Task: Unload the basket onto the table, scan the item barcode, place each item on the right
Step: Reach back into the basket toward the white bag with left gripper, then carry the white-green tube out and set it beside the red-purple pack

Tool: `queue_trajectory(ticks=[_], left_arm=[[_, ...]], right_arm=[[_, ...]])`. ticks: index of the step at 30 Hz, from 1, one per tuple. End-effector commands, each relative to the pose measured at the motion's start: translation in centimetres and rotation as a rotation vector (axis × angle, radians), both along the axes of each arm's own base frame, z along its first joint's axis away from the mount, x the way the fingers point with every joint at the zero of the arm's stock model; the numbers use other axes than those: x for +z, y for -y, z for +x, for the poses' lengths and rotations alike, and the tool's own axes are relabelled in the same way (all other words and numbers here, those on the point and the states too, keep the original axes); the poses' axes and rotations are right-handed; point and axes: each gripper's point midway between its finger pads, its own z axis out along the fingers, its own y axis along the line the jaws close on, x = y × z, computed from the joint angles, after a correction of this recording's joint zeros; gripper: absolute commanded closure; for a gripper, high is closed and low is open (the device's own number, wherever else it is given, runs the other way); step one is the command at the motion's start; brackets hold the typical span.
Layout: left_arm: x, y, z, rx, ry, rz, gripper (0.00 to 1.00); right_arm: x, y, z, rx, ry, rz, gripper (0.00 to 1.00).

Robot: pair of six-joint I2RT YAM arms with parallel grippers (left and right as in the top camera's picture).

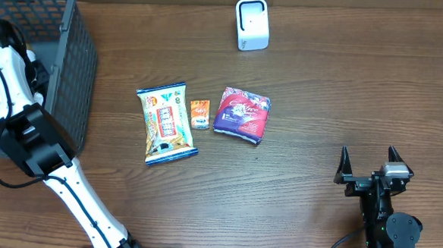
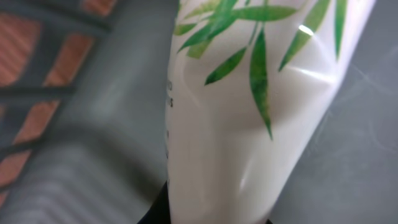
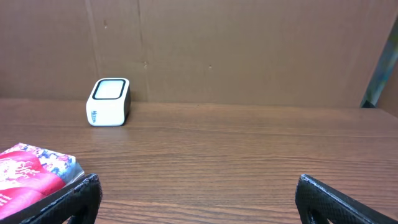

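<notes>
The left gripper (image 2: 208, 219) sat down inside the grey basket (image 1: 79, 56), clamped onto a white leaf-print pouch (image 2: 249, 124) that filled its camera and was dented where pinched. The right gripper (image 1: 368, 166) stood spread wide, well apart from the scanner (image 1: 252, 24)

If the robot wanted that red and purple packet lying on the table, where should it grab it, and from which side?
Probably from above, closing on two opposite edges. The red and purple packet lies flat on the table, so its sides offer little height to clamp. The small orange packet sits close on its left, so the open right end effector suits.
</notes>
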Motion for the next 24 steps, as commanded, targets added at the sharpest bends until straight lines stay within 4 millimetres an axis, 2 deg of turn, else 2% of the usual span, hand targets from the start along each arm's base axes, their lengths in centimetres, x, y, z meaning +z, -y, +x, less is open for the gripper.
queue_trajectory(ticks=[1, 4, 7, 8, 11, 14, 18, 19, 24], left_arm=[[8.4, -0.8, 1.9, 0.105, 0.214, 0.065, 0.96], [13.6, 0.6, 2.5, 0.079, 0.34, 0.041, 0.96], [18.9, 3.4, 3.2, 0.007, 0.497, -0.038, 0.96], [21.5, 5.6, 3.6, -0.048, 0.582, -0.11, 0.96], [26.5, 10.0, 3.7, -0.168, 0.736, -0.25, 0.96], [31.0, 14.1, 2.8, -0.279, 0.847, -0.358, 0.96], [34.6, 19.1, 1.2, -0.383, 0.903, -0.452, 0.96], [35.2, 21.9, 0.3, -0.418, 0.884, -0.49, 0.96], [33.8, 29.4, -1.1, -0.538, 0.747, -0.593, 0.96]], right_arm=[[-0.1, 0.0, 0.0, -0.001, 0.005, -0.004, 0.0], [-0.1, 0.0, 0.0, -0.001, 0.005, -0.004, 0.0], [-0.1, 0.0, 0.0, -0.001, 0.005, -0.004, 0.0], [-0.1, 0.0, 0.0, -0.001, 0.005, -0.004, 0.0], [-0.1, 0.0, 0.0, -0.001, 0.005, -0.004, 0.0], [-0.1, 0.0, 0.0, -0.001, 0.005, -0.004, 0.0], [-0.1, 0.0, 0.0, -0.001, 0.005, -0.004, 0.0], [-0.1, 0.0, 0.0, -0.001, 0.005, -0.004, 0.0], [-0.1, 0.0, 0.0, -0.001, 0.005, -0.004, 0.0]])
